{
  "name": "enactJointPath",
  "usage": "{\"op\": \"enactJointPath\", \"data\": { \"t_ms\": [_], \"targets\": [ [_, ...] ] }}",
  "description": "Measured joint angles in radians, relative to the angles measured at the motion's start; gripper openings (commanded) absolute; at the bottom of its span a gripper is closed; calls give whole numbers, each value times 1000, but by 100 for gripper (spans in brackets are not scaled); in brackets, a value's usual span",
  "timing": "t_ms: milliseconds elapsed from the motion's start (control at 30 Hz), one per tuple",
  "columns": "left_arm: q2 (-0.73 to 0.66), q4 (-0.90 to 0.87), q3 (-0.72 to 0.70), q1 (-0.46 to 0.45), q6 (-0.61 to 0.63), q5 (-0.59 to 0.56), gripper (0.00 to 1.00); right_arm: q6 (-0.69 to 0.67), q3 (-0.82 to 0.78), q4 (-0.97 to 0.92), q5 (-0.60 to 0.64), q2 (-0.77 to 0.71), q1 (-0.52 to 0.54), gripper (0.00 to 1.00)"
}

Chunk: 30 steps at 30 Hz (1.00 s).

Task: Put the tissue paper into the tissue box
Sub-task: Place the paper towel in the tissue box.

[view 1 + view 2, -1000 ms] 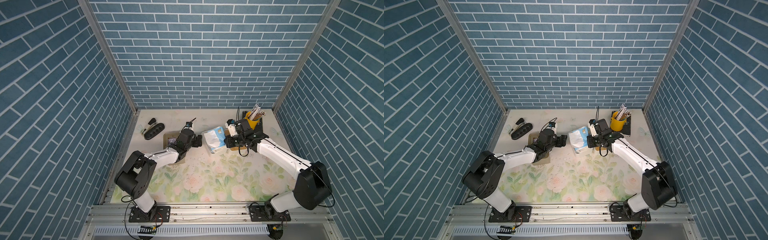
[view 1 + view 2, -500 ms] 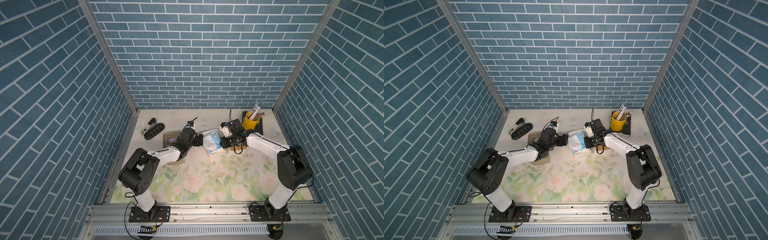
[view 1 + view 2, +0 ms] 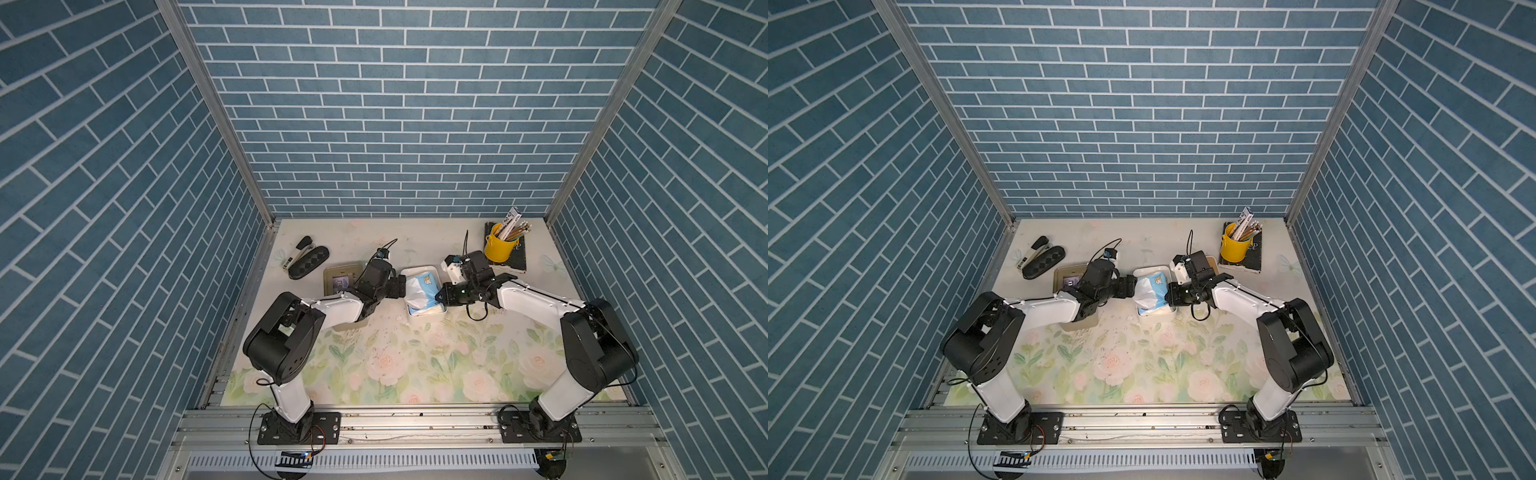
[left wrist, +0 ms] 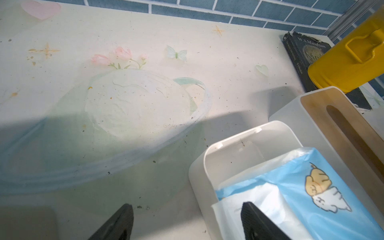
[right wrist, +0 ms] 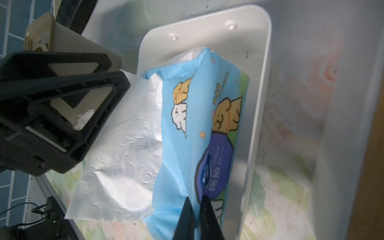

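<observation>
Tissue pack [image 5: 197, 93] askew in tissue box [image 5: 259, 104]; right hand [image 5: 196, 199] clamped on it, left hand [image 4: 187, 205] apart. Lower your side level.

Blue brick walls [image 3: 395, 104], floral tabletop [image 3: 415, 365] (pale, speckled)

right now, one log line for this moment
left gripper: open at tissue box | right gripper: shut on tissue pack | tissue pack: partly in box
</observation>
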Motion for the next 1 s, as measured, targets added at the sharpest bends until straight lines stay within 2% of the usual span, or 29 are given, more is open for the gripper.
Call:
{"op": "enactJointPath", "data": {
  "t_ms": [433,1000],
  "targets": [
    [0,0,0,0,0,2,86,21,71,3,76,53,13,11],
    [0,0,0,0,1,1,86,-48,125,-78,113,89,27,46]
  ]
}}
